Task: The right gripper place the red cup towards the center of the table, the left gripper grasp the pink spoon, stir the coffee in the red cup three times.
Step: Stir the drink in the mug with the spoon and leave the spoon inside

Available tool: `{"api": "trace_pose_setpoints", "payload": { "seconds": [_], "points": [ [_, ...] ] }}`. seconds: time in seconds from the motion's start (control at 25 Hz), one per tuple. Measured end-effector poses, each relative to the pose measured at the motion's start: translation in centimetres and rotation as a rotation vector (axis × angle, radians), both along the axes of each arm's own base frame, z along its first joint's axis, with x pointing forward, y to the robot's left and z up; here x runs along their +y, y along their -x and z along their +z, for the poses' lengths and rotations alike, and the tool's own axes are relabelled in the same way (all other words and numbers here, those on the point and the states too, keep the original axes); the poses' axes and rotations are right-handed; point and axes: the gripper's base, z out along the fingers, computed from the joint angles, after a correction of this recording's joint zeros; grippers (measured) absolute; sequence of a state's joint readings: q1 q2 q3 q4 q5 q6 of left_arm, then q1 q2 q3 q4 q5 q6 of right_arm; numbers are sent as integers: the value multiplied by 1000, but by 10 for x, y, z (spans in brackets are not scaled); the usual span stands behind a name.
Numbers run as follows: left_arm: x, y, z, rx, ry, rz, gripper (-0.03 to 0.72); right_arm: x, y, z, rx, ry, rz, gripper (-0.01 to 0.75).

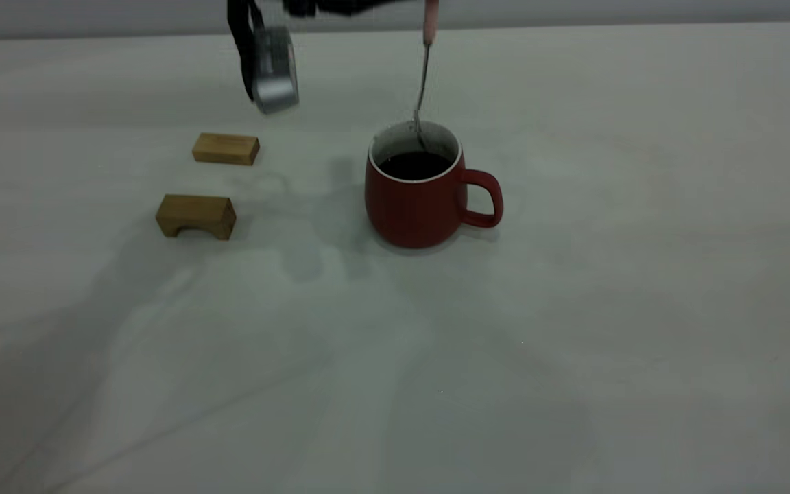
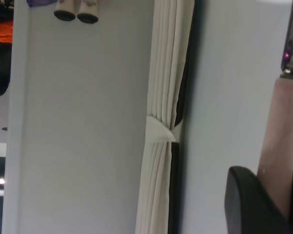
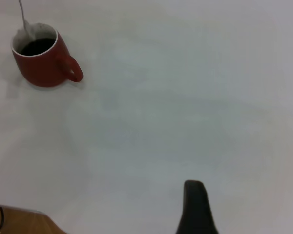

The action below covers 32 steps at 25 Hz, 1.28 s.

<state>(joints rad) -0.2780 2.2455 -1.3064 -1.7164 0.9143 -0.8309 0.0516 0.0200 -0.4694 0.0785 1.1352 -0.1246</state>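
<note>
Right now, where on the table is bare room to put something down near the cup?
Free: the table right of the red cup, past its handle, and the whole near side. Crowded: left of it, two wooden blocks; above it hangs the pink spoon, gripped by the left gripper.

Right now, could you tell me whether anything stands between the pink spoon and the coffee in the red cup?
Nothing visible does. The left gripper holds the pink spoon upright over the red cup, its bowl already inside the rim against the far inner wall, at the coffee. The two wooden blocks lie well off to the side.
</note>
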Motion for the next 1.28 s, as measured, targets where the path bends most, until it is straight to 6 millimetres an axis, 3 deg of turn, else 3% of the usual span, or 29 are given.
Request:
{"api": "trace_pose_setpoints", "payload": {
  "seconds": [0.36,0.6,0.8,1.0,1.28],
  "points": [
    [4,-3,-49,-47,-119,15,176,0,0,0,0,0,0,586],
    [-1,-15,-51,-181,-118,-32,176,0,0,0,0,0,0,586],
    [-6,-8,-59,4,8,-69,176,0,0,0,0,0,0,586],
    [-4,-7,-61,90,-3,-69,176,0,0,0,0,0,0,586],
    [2,-13,-67,-104,-112,-75,176,0,0,0,0,0,0,586]
  ]
}}
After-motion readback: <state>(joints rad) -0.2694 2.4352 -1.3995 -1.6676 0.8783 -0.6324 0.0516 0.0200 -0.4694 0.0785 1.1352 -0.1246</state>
